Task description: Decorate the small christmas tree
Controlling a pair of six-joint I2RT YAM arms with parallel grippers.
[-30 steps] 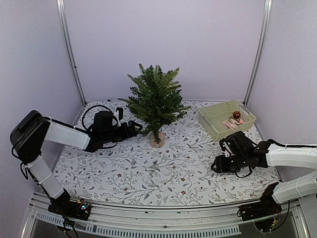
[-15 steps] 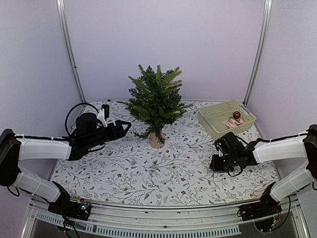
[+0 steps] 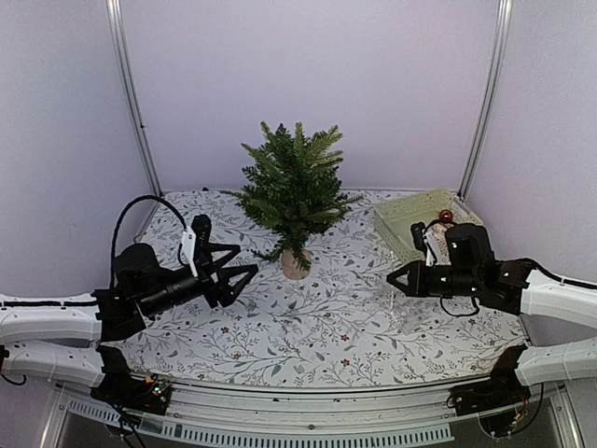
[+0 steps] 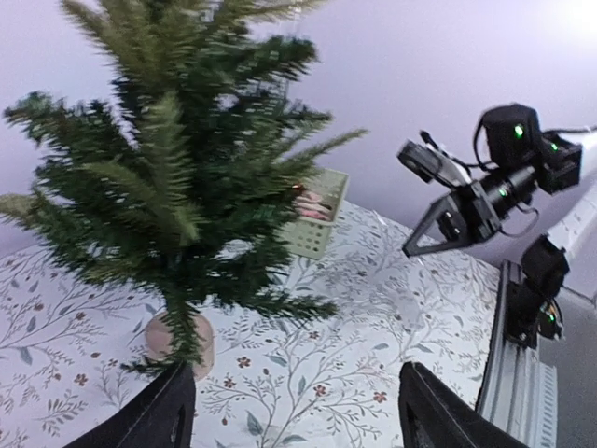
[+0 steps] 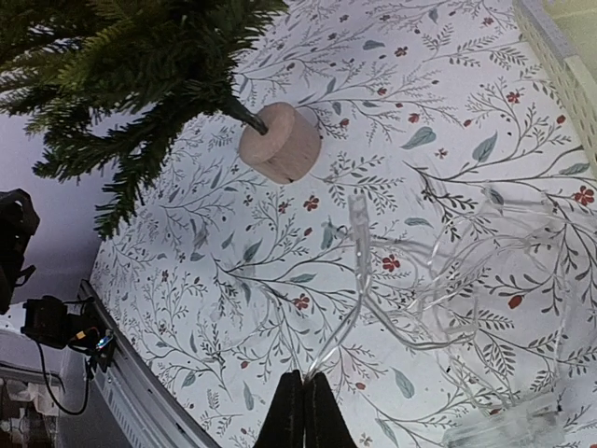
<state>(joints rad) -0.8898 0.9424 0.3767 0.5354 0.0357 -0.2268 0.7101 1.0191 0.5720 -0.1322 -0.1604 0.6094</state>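
Note:
The small christmas tree (image 3: 295,189) stands upright on its tan round base (image 3: 295,264) at the back middle of the table; it also shows in the left wrist view (image 4: 177,177) and the right wrist view (image 5: 140,65). My left gripper (image 3: 244,280) is open and empty, left of the base, pointing at it. My right gripper (image 3: 395,277) is shut on a clear string of wire lights (image 5: 373,271), which trails in loops over the tablecloth to a clear plastic box (image 5: 494,429). The wire is barely visible in the top view.
A pale green basket (image 3: 410,213) at the back right holds a red bauble (image 3: 446,217) and small pink ornaments. The table has a floral cloth (image 3: 308,327). Metal frame posts and lilac walls close in the back and sides.
My left arm has drawn back towards the near left and its gripper is still open. My right gripper has lifted off the table and swung to point left, holding the wire lights.

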